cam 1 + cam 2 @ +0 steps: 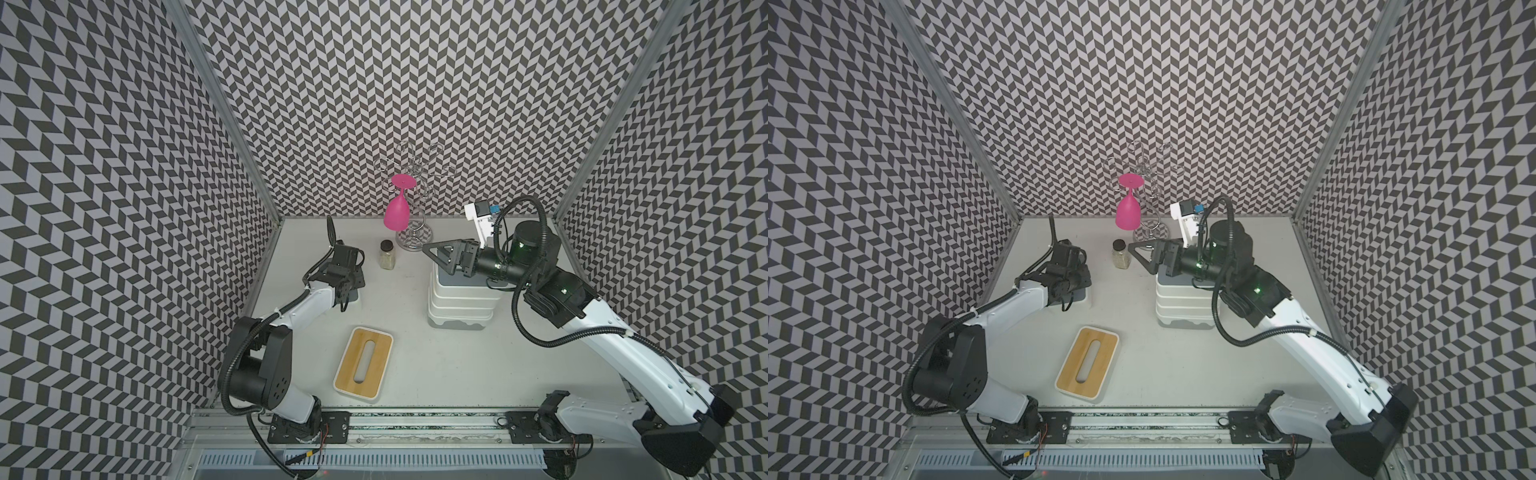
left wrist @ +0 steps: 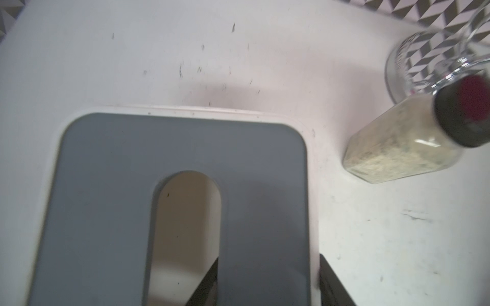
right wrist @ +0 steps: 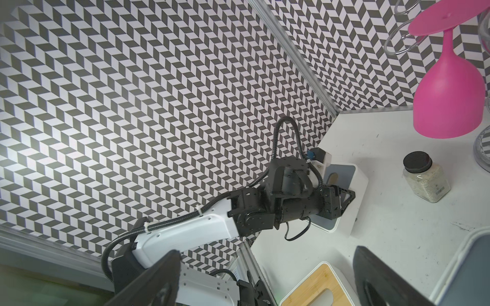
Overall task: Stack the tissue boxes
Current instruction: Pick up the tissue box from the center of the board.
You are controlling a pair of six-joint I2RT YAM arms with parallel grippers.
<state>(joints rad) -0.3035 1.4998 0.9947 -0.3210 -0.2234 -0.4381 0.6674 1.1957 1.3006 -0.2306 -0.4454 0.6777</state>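
Stack (image 1: 457, 309) at R, lone box (image 1: 348, 365) front-centre, third box (image 2: 106, 185) at L — jar (image 1: 387, 254) btwn, further back — rack (image 1: 411, 239) behind it.

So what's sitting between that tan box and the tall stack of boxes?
Nothing. Both top views show only bare table between the tan box and the stack.

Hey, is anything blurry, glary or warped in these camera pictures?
Left wrist view: soft throughout, the jar smeared with a red glint on its cap, the grey-lidded tissue box fuzzy-edged. Right wrist view: the pink goblet is crisp, the right gripper's fingers by the lens are dark blurs. In both top views: sharp, evenly lit, wall pattern bowing toward the edges.
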